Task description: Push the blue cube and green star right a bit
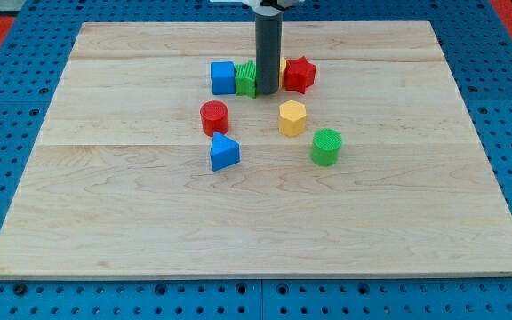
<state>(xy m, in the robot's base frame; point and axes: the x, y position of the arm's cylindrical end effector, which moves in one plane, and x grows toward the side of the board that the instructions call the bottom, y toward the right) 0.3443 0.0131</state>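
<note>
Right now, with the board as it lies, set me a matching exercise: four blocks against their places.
Blocks:
1. blue cube
2. red star
3. green cylinder
4. blue triangular block

Places:
A. farthest toward the view's right
B. just below the red cylinder
C. left end of the top row, touching the green star
D. right of my tip, in the top row

Pairs: 1-C, 2-D, 3-A, 4-B

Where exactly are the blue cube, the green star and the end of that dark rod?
blue cube [223,77]: camera view, on its front face.
green star [246,81]: camera view, on the part showing left of the rod.
my tip [267,93]: camera view, the rod's very bottom end.
</note>
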